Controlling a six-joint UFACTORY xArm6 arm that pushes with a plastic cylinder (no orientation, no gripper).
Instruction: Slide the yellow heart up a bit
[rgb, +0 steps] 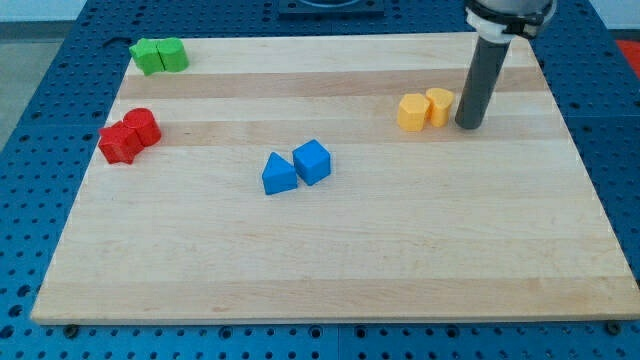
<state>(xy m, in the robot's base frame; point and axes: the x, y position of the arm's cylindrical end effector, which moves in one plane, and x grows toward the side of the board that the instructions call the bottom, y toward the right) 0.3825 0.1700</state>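
Two yellow blocks sit side by side at the view's upper right. The right one (439, 105) looks like the yellow heart, though its shape is hard to make out. The left one (412, 112) is a yellow hexagon-like block touching it. My tip (468, 125) rests on the board just right of the right yellow block, very close to it or touching; I cannot tell which. The dark rod rises from the tip towards the view's top.
Two green blocks (159, 55) sit at the board's top left corner. Two red blocks (130, 135) sit at the left edge. A blue triangle (279, 174) and a blue cube (312, 161) sit near the middle. The wooden board (400, 260) lies on a blue pegboard.
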